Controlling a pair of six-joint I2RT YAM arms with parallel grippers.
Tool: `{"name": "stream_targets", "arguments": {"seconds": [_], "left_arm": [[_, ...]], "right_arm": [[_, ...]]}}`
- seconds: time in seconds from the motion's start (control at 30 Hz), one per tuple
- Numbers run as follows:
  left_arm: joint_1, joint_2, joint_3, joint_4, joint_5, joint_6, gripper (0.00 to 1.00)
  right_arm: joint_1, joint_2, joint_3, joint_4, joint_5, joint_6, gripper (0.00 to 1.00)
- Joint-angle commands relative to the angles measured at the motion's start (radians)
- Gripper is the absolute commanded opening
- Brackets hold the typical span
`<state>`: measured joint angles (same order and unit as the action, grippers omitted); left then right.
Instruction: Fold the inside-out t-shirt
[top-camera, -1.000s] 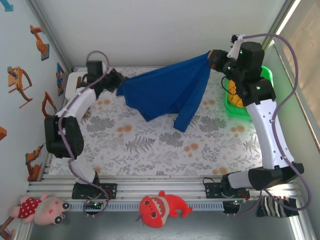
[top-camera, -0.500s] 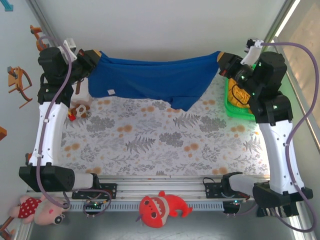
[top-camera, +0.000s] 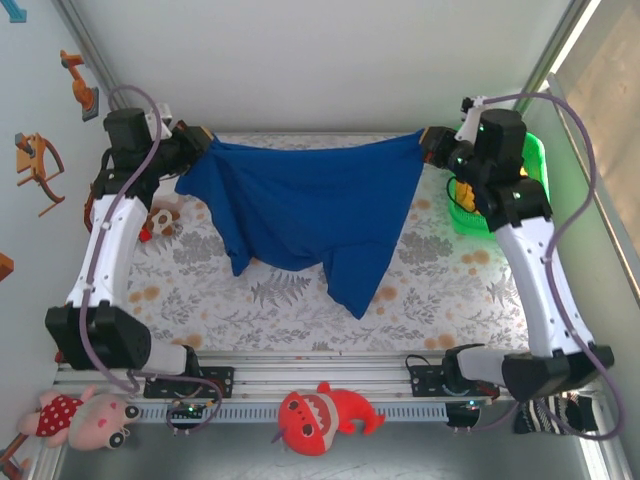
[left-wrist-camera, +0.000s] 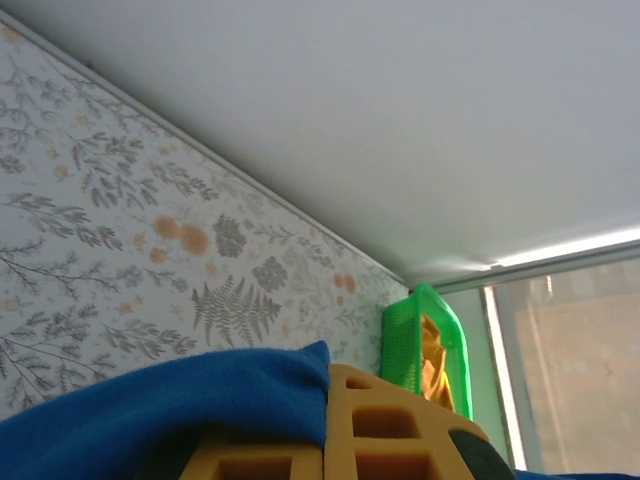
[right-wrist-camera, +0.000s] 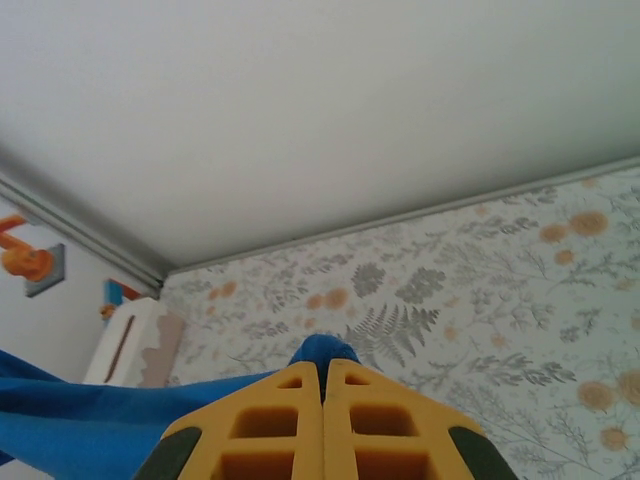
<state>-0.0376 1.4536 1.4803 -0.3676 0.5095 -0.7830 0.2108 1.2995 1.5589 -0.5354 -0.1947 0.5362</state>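
Two corners of the shirt (top-camera: 310, 215) are held high and pulled apart, so the blue cloth hangs like a banner over the far half of the table (top-camera: 300, 300). Its top edge runs nearly taut from one arm to the other, and the rest drapes down toward the near side in loose folds. One long flap reaches lowest, right of centre. From where I stand I cannot tell whether that flap lies on the table or hangs just above it. The left end effector (top-camera: 198, 150) is clamped tight on the left corner; its wrist view shows the yellow fingers (left-wrist-camera: 380, 420) pressed together with blue cloth bunched against them. The right end effector (top-camera: 430, 140) grips the opposite corner the same way, with a small nub of blue poking out past its closed tips. I take the wide, raised hold to be deliberate. The stretch lets the weight of the cloth pull out the creases and shows the shirt's outline, so it can be laid flat before any fold. No fold is made yet. The green basket (top-camera: 535, 150) with an orange garment (top-camera: 468, 195) sits behind the right arm, apart from the shirt.
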Motion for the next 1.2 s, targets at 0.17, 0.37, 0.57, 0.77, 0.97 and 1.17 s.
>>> {"name": "stream_targets", "arguments": {"seconds": [0.17, 0.37, 0.57, 0.77, 0.97, 1.17], "left_arm": [[0.019, 0.122, 0.322, -0.004, -0.022, 0.031, 0.00], [0.001, 0.003, 0.159, 0.021, 0.000, 0.040, 0.02], [-0.076, -0.227, -0.329, 0.078, -0.010, 0.073, 0.07], [-0.120, -0.404, -0.728, 0.104, -0.070, 0.072, 0.80], [-0.063, -0.414, -0.687, -0.005, -0.172, 0.117, 0.99], [0.002, -0.255, -0.533, -0.111, -0.189, 0.164, 0.96]], "right_arm": [[-0.030, 0.128, 0.244, 0.018, -0.009, -0.035, 0.00], [-0.030, -0.012, 0.035, 0.070, -0.011, -0.012, 0.00], [-0.022, -0.287, -0.555, 0.215, -0.011, 0.120, 0.00], [-0.018, -0.459, -0.936, 0.167, 0.073, 0.173, 0.42], [-0.019, -0.466, -0.892, 0.084, 0.128, 0.117, 0.53], [-0.018, -0.276, -0.786, 0.117, 0.074, 0.050, 0.53]]}}
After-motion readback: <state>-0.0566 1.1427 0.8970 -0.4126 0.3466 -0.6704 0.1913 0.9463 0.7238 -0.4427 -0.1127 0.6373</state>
